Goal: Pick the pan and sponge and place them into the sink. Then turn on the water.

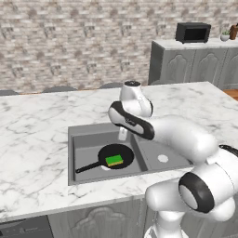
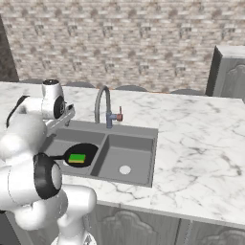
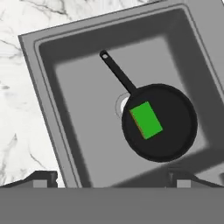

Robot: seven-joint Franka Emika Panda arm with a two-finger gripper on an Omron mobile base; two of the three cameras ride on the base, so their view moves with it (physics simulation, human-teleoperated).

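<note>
1. The marble counter [image 1: 32, 139] is stretching away on the left, carrying the grey double-basin sink [image 1: 72, 153] set into it.
2. The pan [image 1: 122, 153] is lying flat on the floor of the sink's left basin, its long thin handle pointing toward 8 o'clock in the left base view and toward 11 o'clock in the hand view.
3. The pan is partly covering that basin's round drain, a pale arc of it peeking out at the pan's 9 o'clock edge in the hand view.
4. The sponge [image 1: 114, 160] is resting green side up inside the pan, toward the handle side of its middle.
5. The hand [image 3: 111, 180] is hanging above the left basin, holding nothing, its two dark fingertips [image 3: 43, 178] standing wide apart at the bottom of the hand view, clear of pan and sponge.
6. The right basin is sitting at the pan's 3 o'clock, showing its own drain [image 2: 125, 169].
7. The arched faucet [image 2: 102, 103] is standing behind the divider between the basins, at 12 o'clock from the sink in the right base view.
</note>
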